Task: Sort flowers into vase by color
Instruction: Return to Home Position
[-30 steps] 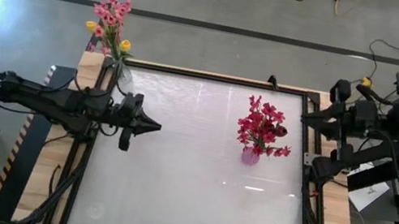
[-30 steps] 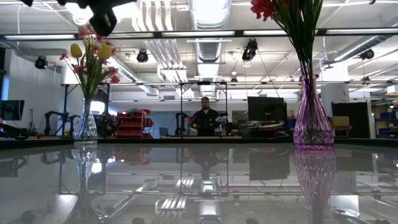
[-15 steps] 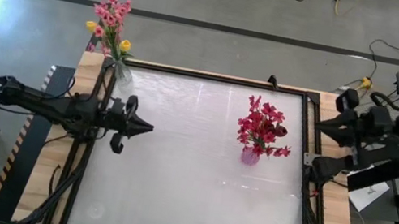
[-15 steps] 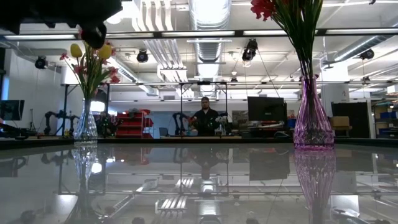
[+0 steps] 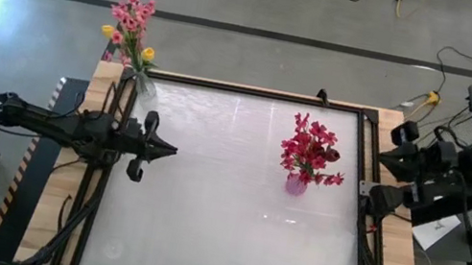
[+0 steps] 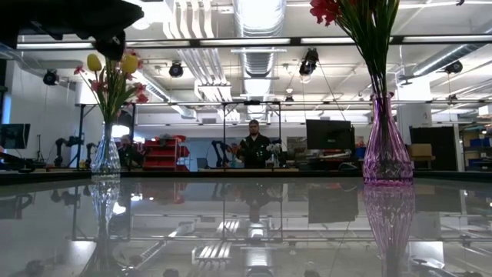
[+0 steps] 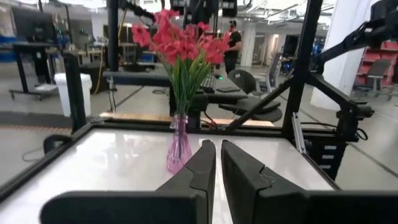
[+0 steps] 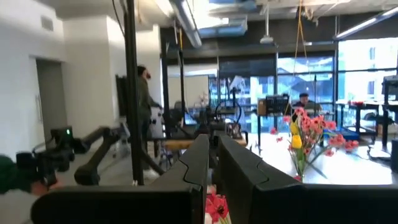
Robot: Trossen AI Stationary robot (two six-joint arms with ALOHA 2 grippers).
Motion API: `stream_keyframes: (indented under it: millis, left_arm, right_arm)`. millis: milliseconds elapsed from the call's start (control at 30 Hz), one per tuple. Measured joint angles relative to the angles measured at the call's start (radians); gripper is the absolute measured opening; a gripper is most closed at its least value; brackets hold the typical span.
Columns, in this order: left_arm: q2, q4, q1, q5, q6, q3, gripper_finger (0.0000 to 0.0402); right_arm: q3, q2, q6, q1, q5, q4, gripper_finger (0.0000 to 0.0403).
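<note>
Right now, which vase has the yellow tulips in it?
The clear vase at the table's corner, also holding pink sprays; the purple vase holds red blossoms, no yellow.

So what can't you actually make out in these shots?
- Low view: the red flowers in the purple vase run off the top edge.
- High view: the stems in the clear vase overlap and are too small to count.
- High view: the right gripper, beyond the right side of the table, is too small and dark to pick out.
- Low view: the left gripper, over the table's left part, is only a dark silhouette cut by the top edge.
</note>
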Motion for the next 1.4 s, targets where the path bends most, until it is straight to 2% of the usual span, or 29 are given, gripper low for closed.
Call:
stream_keyframes:
  millis: [233,367,533,900,1100,1233,1400]
  left_arm:
    - [-0.083,-0.076,0.000,0.000,0.022,-0.012,0.0013]
    - [-0.145,-0.079,0.000,0.000,0.021,-0.056,0.0014]
    - [-0.228,-0.075,0.000,0.015,0.008,-0.117,0.0013]
    - [-0.359,-0.082,0.000,0.022,0.008,-0.211,0.0013]
    - [-0.442,-0.157,0.000,0.021,0.010,-0.217,0.0013]
    - [-0.495,-0.217,0.000,0.020,0.015,-0.220,0.0013]
    - [-0.494,-0.180,0.000,0.017,0.030,-0.245,0.0013]
  right_arm:
    - [-0.184,-0.101,0.018,0.000,0.000,0.090,0.0029]
    - [-0.278,-0.146,0.009,0.000,0.000,0.109,0.0029]
    - [-0.382,-0.201,-0.023,0.000,0.000,0.221,0.0029]
    - [-0.552,-0.324,0.004,0.000,0.000,0.252,0.0029]
    - [-0.653,-0.329,0.072,0.000,0.008,0.265,0.0029]
    - [-0.736,-0.329,0.106,0.000,0.008,0.358,0.0029]
    - [-0.844,-0.330,0.116,0.000,0.008,0.502,0.0029]
